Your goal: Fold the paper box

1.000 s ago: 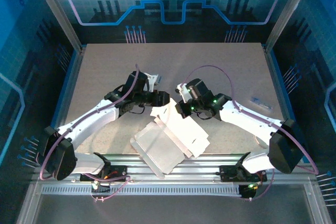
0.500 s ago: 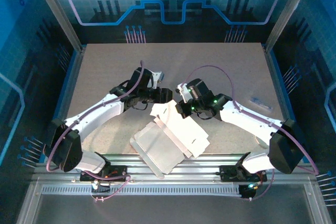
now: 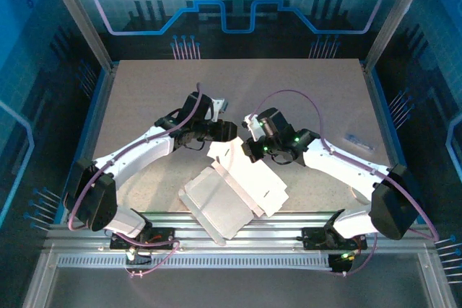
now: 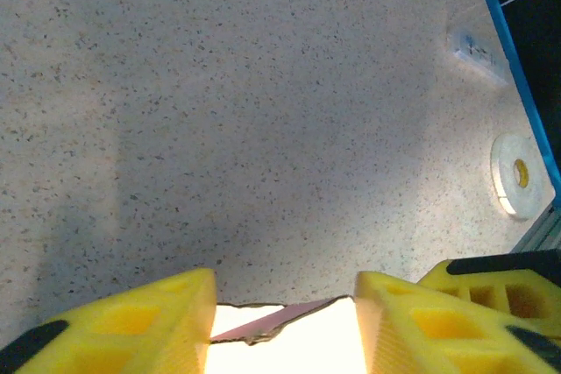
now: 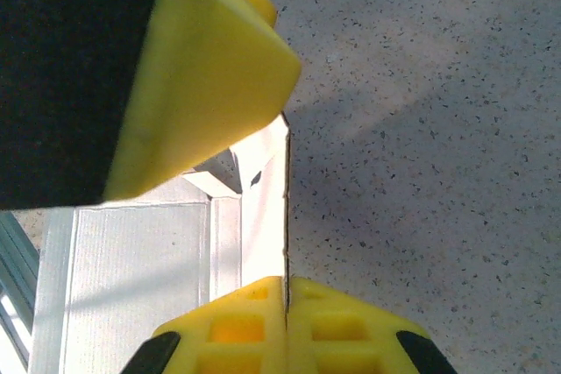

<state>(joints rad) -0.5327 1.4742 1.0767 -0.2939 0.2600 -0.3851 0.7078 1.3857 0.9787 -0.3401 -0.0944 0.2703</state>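
Two grippers meet mid-table at the far end of the box (image 3: 234,189). It lies whitish side up near your arms' bases, with its near corner over the metal rail (image 3: 289,221). Your right gripper (image 5: 285,285) is clamped on an upright flap, which shows edge-on as a thin line between the pressed-together fingers. From above, that gripper sits at the box's far right corner. Your left gripper (image 4: 285,297) is about half open, and a ragged white and pink edge of the box shows low in the gap. Whether either finger touches it, you cannot tell. On the table (image 3: 144,91), a small card (image 3: 359,141) lies off to the right, and a tape roll (image 4: 514,174) sits near the blue edge.
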